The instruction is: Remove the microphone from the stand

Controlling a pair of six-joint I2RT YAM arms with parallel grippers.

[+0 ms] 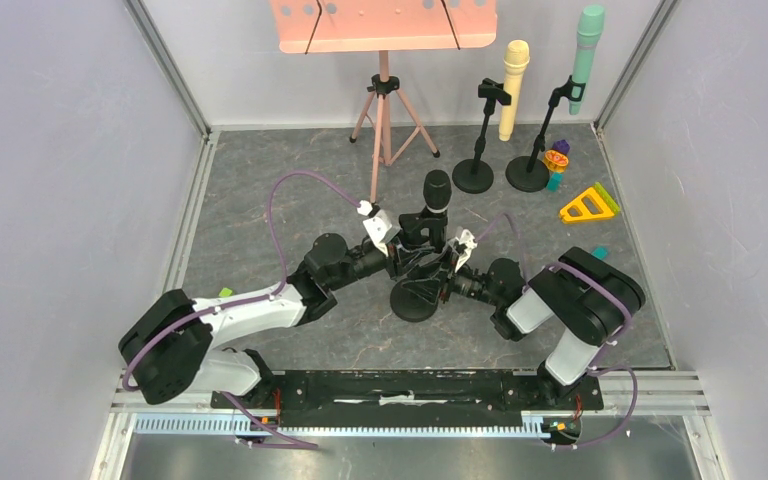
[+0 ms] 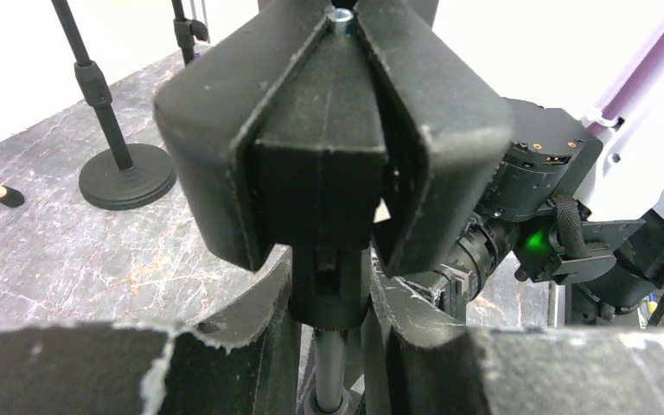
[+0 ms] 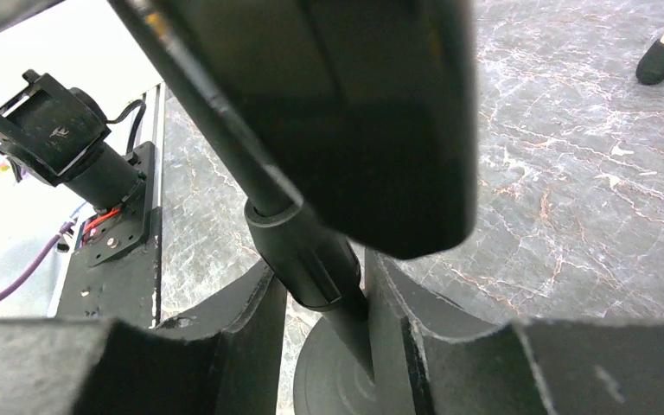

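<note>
The black microphone stands upright in the clip of a black stand whose round base rests mid-table. My left gripper reaches in from the left and is shut on the stand's neck just under the clip. In the left wrist view its fingers press both sides of that black joint, with the clip looming above. My right gripper comes from the right, lower down. It is part open around the stand pole's collar, above the base.
A pink music stand on a tripod is behind. At the back right stand two more mic stands, with a yellow microphone and a green one. Small toys and a yellow triangle lie right. Walls enclose the table.
</note>
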